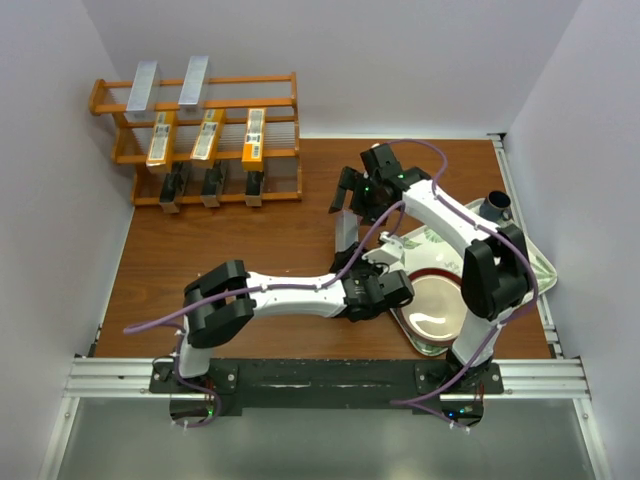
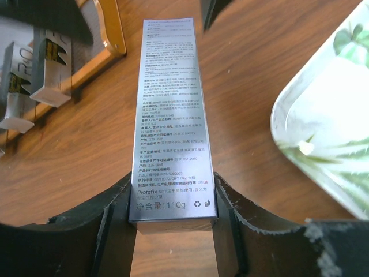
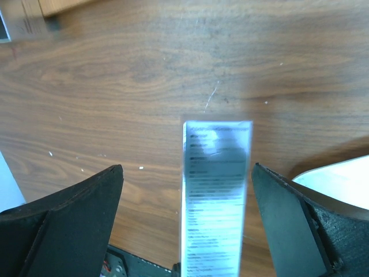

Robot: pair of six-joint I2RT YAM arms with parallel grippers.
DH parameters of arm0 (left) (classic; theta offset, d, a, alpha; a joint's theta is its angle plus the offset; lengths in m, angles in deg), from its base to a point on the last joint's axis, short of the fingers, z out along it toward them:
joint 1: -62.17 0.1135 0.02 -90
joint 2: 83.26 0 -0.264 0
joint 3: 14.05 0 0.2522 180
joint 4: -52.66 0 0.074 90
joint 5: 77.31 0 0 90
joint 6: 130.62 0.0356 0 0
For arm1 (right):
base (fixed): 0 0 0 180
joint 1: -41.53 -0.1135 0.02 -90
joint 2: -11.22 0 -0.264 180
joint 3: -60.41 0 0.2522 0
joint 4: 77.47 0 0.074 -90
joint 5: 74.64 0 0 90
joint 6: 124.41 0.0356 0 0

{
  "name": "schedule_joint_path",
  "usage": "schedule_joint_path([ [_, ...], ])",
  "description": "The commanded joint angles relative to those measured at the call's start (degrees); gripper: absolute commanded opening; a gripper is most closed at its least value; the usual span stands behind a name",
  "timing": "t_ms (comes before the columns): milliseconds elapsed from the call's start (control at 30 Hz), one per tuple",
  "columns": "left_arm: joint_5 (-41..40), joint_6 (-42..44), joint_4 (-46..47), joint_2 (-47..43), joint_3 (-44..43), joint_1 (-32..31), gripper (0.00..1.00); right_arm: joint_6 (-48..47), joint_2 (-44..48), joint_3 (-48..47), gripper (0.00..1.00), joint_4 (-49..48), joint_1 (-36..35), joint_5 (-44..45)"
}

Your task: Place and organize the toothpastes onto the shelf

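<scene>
**Silver-grey toothpaste carton (image 2: 172,115): held at one end**

The carton is clamped by its near end between the jaws of the left gripper (image 2: 173,203). Its long axis is directed straight out ahead of that gripper, printed face up, over the wooden table (image 2: 259,86). The far end is flanked by the right gripper (image 3: 187,168), which is spread wide with both fingers clear of it.

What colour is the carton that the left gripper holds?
The carton is silver-grey with fine dark print, clearest in the left wrist view.
</scene>
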Motion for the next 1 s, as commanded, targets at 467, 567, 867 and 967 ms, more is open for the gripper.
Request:
schedule_joint_path([
  [467,10.87,0.96,7.66,-27.57,15.05,5.96,0.0,-8.35,22.35,6.27,0.98,-3.31,10.96,14.59],
  [567,13.95,6.05,11.17,-33.2,16.02,9.39,0.0,-8.53,28.06,12.14,0.98,-6.29,10.96,16.79],
  [867,25.72,16.17,11.62,-39.89,6.54,22.83,0.0,-9.75,38.79,28.25,0.99,-14.74,10.96,13.54],
  [967,28.63,19.16,11.79,-39.1,1.26,27.13,0.0,-10.55,39.5,30.54,0.99,-15.7,10.96,11.7],
])
